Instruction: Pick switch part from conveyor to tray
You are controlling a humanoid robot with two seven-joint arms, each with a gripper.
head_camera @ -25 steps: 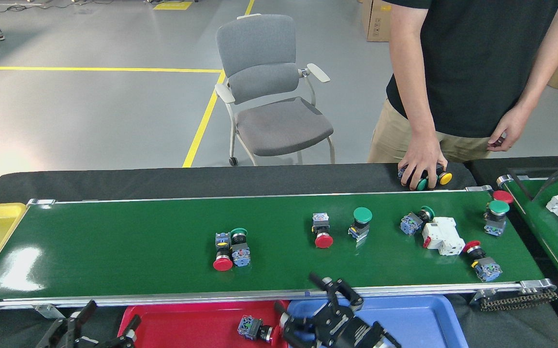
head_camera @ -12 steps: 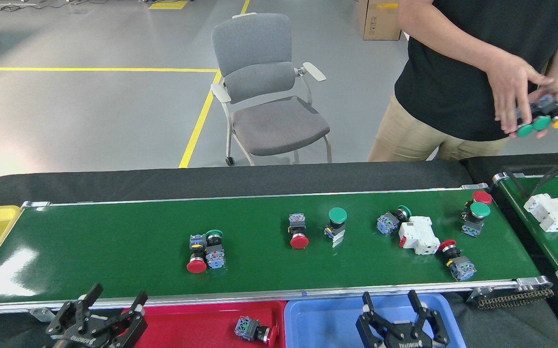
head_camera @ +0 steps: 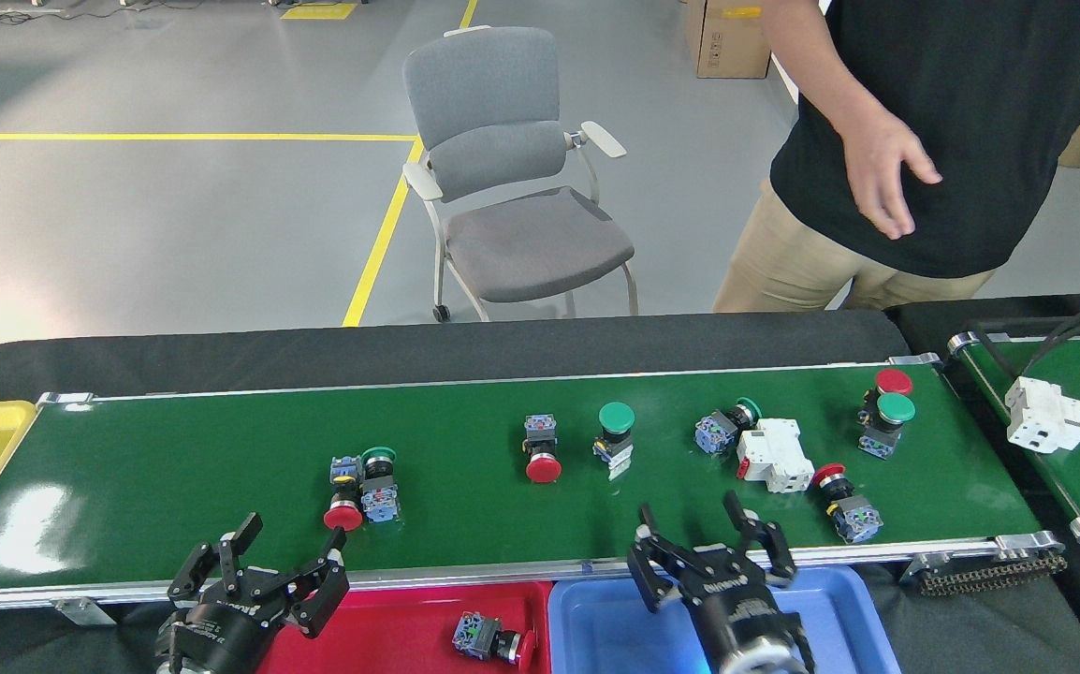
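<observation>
Along the long glossy dark-green conveyor (head_camera: 175, 468) with silver side rails lie several push-button switch parts: a red-capped one (head_camera: 344, 494) pressed against a green-capped one (head_camera: 377, 479) at about 8 o'clock, a red mushroom-head switch (head_camera: 542, 449) and an upright green-capped switch (head_camera: 615, 431) near the centre, and more towards 3 o'clock beside a white rectangular breaker block (head_camera: 774, 455). At 7 o'clock the left gripper (head_camera: 289, 552) hovers at the belt's near rail, fingers spread, empty, just below the red-capped part. At 5 o'clock the right gripper (head_camera: 690, 535) is likewise spread and empty over the near rail. Below the rail sit a red plastic tray (head_camera: 390, 622), holding one red-capped switch part (head_camera: 489, 639), and a blue plastic tray (head_camera: 596, 627). At 1 o'clock a person's hand (head_camera: 882, 173) hangs empty.
</observation>
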